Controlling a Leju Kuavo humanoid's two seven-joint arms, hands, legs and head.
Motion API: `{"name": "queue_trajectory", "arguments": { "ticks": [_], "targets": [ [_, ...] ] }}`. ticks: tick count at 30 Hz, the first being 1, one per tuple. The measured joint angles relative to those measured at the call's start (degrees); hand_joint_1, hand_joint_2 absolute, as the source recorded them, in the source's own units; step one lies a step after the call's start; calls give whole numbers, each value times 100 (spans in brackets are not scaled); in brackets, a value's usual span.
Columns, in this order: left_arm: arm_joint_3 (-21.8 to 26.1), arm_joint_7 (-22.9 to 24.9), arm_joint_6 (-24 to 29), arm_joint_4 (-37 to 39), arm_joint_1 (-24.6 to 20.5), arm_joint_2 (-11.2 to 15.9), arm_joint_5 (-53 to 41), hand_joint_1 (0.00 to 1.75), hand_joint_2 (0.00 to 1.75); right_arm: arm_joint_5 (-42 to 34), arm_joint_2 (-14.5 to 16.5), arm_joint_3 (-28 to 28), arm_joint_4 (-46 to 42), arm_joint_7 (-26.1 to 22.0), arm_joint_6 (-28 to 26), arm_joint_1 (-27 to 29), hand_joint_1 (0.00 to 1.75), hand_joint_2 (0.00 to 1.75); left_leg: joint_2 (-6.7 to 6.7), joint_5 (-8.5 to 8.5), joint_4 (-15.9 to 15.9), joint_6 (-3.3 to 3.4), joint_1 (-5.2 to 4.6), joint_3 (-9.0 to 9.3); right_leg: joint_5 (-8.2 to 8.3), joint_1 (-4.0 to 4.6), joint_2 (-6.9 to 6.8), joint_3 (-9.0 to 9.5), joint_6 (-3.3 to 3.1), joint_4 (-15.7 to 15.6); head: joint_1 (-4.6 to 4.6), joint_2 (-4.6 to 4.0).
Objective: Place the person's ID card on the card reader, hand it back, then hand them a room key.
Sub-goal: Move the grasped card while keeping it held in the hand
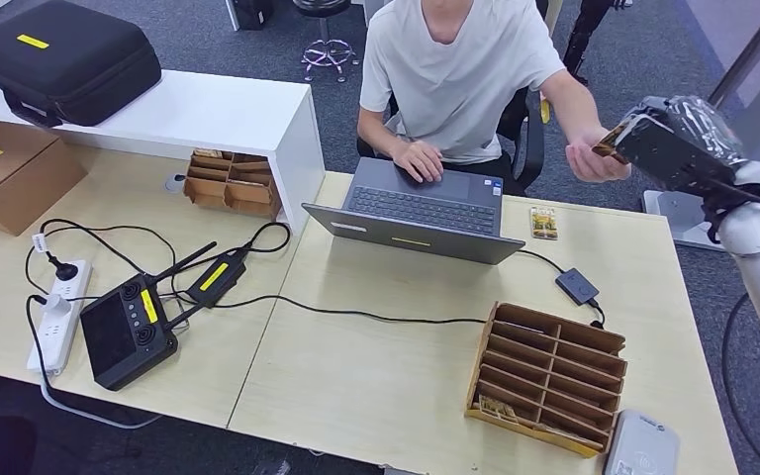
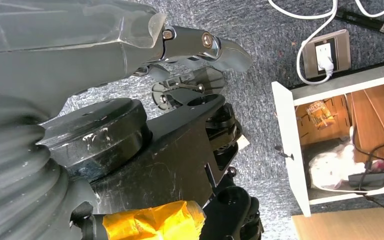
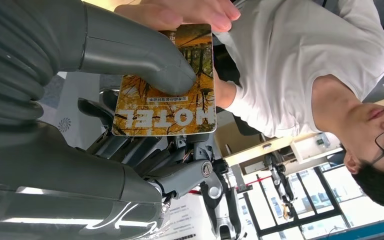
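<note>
Final step, key handover: a HOTEL key card [image 3: 172,95] is pinched under the thumb of the right hand [image 1: 668,139], raised beyond the table's far right edge. It is touched at its far edge by the person's hand [image 3: 180,11], so release of the thumb is judged to be called for next. The left hand [image 2: 180,75] hangs low, apparently holding nothing; its openness cannot be told.

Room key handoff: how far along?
Last step, nearly done. The right hand holds the hotel key card out, and the person's hand already grips its far edge. Another card lies on the desk beside the laptop; whether that is the returned ID, I can't tell. Left: letting go.
</note>
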Motion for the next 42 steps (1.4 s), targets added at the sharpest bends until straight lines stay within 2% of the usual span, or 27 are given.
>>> {"name": "queue_trajectory", "arguments": {
  "ticks": [10,14,15,19,25,29,33,35,39,42],
  "targets": [
    [0,2,-1,0,0,0,-3,0,175,-25,10,-11,-1,-2,6,0,175,175,0,0,0,0,0,0,0,0,0,0,0,0,0,0],
    [0,-12,0,0,0,-1,-1,0,175,-37,14,-19,0,-15,-2,2,0,175,0,0,0,0,0,0,0,0,0,-1,0,0,0,0],
    [0,-28,0,0,0,-1,17,0,175,-44,13,-29,-5,-32,-30,13,0,175,0,0,0,0,0,1,0,0,0,-2,0,0,0,0],
    [7,-96,-1,0,13,-2,155,0,175,-120,-149,-169,-228,-216,-319,313,0,0,-12,0,3,0,3,2,-1,0,-12,-2,0,-4,1,0],
    [89,-102,1,0,118,1,357,0,175,-81,-955,-718,-1318,-472,-591,1462,0,0,-30,-4,5,5,2,-13,-3,-1,-27,-1,4,-11,1,0],
    [150,-98,-1,0,132,1,443,0,175,1,-1443,-1166,-2095,-514,-647,2219,0,175,-29,-7,6,9,-2,-15,-5,-1,-27,-8,6,-13,-1,0],
    [237,-98,0,0,164,-2,584,0,175,32,-1911,-1847,-3125,-586,-817,3356,0,175,-47,-7,4,9,-1,-20,-9,5,-46,-5,5,-15,1,0],
    [279,-98,0,0,182,-4,640,0,175,94,-2038,-2260,-3662,-637,-906,4014,0,175,-48,-9,1,7,0,-22,-13,6,-47,-6,1,-15,0,0],
    [331,-97,1,0,190,-16,702,0,175,418,-2111,-3038,-4589,-734,-1019,5116,0,175,-44,-12,-2,4,0,-22,-18,7,-44,-9,-5,-15,0,0],
    [350,-93,0,0,189,-25,704,0,175,568,-2138,-3388,-5025,-728,-1031,5562,0,175,-38,-12,-3,4,0,-22,-19,7,-41,-10,-5,-14,0,0]
  ]
}}
